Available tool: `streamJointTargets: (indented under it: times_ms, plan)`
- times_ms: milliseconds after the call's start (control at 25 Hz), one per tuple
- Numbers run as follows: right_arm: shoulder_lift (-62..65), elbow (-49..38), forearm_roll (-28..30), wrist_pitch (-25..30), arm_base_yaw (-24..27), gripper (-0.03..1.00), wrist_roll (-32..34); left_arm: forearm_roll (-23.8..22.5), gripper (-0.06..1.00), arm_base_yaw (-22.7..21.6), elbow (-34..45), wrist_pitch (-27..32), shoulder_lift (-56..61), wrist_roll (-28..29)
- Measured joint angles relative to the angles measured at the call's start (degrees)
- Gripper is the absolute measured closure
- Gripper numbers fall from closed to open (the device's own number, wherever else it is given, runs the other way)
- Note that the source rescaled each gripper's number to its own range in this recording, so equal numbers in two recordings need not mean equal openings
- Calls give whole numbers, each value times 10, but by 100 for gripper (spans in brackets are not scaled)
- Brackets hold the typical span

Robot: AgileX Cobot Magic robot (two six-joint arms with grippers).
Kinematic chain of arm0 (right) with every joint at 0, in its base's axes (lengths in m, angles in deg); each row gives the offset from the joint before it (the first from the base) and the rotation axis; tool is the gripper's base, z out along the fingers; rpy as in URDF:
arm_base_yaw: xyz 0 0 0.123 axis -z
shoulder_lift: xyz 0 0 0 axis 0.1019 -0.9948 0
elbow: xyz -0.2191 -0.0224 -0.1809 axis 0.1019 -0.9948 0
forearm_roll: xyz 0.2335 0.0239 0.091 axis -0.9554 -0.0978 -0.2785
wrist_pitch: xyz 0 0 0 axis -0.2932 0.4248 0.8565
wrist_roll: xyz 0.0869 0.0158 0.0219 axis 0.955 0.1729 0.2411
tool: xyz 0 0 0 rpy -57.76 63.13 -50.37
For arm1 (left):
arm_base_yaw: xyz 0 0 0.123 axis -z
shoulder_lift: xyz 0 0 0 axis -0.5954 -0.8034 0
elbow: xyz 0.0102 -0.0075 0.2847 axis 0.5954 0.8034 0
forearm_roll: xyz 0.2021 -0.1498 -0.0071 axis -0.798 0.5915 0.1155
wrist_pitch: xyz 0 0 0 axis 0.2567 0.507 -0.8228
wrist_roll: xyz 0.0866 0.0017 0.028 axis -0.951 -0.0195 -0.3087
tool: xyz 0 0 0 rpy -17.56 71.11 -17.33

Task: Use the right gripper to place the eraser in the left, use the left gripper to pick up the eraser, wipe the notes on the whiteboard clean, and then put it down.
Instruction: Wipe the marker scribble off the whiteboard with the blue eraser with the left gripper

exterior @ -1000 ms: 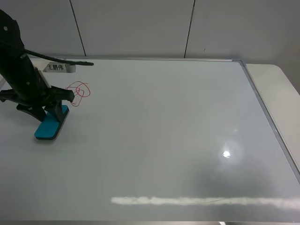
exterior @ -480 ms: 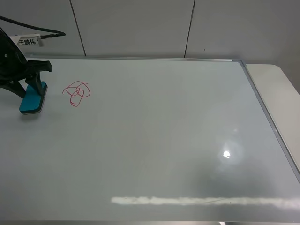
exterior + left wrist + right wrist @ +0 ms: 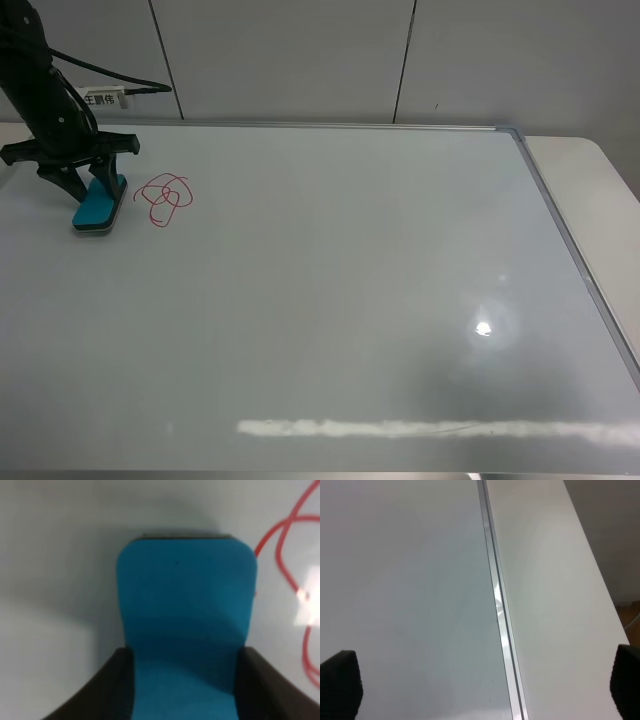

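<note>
1. Eraser (image 3: 98, 208) sits on the whiteboard (image 3: 350, 300), just beside the red notes (image 3: 165, 199), clamped across its sides by the left gripper (image 3: 95, 186).
2. Likely light and rigid (soft felt beneath); a mid-side hold suits it.
3. Empty, the right gripper (image 3: 482, 682) gapes.

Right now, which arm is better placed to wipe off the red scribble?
Left. The left gripper is shut on the eraser, right beside the scribble. The right gripper hangs open over the board's frame, holding nothing.

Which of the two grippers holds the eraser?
The left gripper, clamped on the teal eraser beside the red notes; the right gripper hangs open, empty.
</note>
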Motion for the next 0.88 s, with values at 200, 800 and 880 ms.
streamJointTargets:
  times_ms: [200, 800, 880]
  plan:
    - [0, 0, 0, 0, 0, -3, 0, -26, 94, 25, -43, 7, -44, -2]
    - [0, 0, 0, 0, 0, -3, 0, -58, 94, 199, -59, -10, -64, -2]
    - [0, 0, 0, 0, 0, -3, 0, -59, 94, 234, -61, -2, -68, -2]
